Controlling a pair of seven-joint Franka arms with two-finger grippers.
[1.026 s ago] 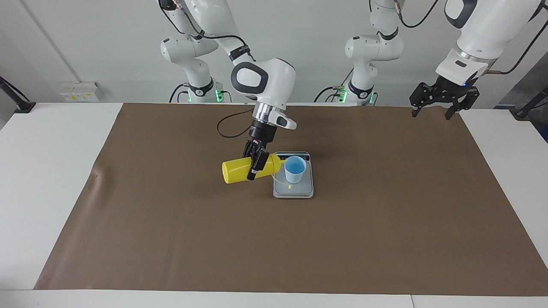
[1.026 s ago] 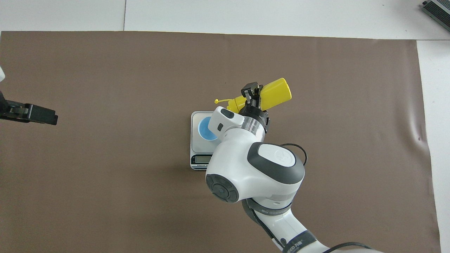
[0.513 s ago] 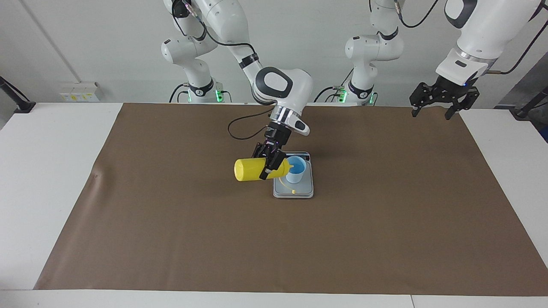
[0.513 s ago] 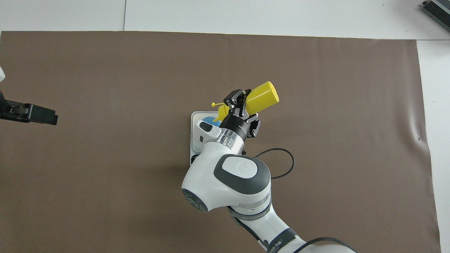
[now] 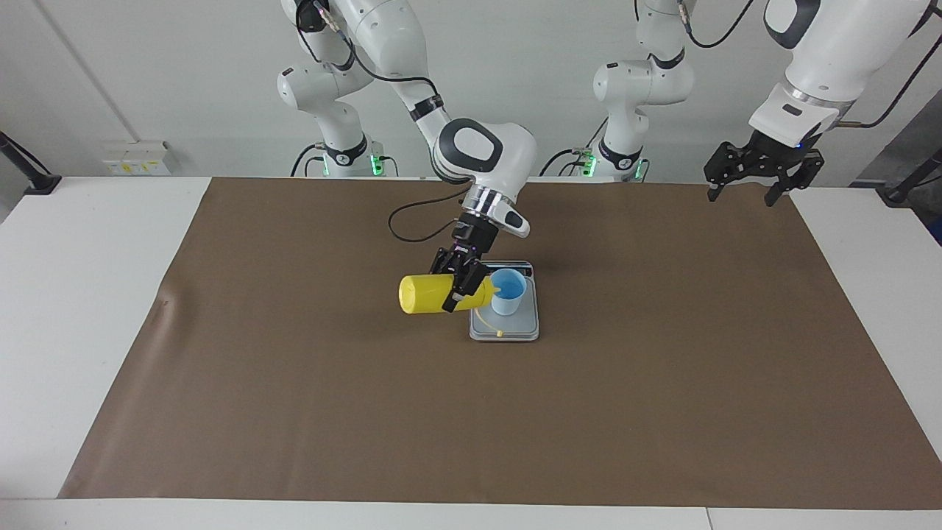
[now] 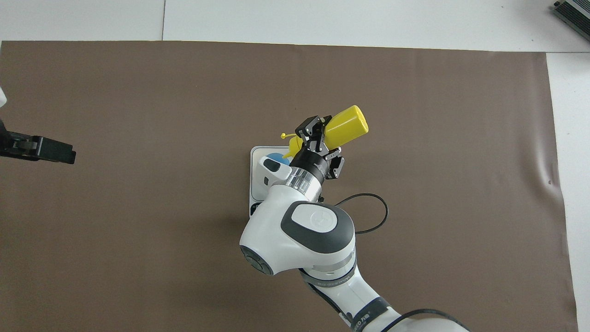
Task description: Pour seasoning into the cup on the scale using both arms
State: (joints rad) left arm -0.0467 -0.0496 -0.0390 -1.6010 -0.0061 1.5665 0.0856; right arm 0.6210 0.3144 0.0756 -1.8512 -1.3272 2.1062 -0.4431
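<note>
The right gripper (image 5: 462,283) is clamped around the smooth yellow cylindrical seasoning (image 5: 430,294), held almost level, nozzle at the rim of the pale-blue tapered cup (image 5: 508,291). The cup stands on the flat silver-grey scale (image 5: 515,327), on matte brown paper (image 5: 294,405). The left gripper (image 5: 752,174) waits, fingers apart, over the paper's edge at the left arm's end.
</note>
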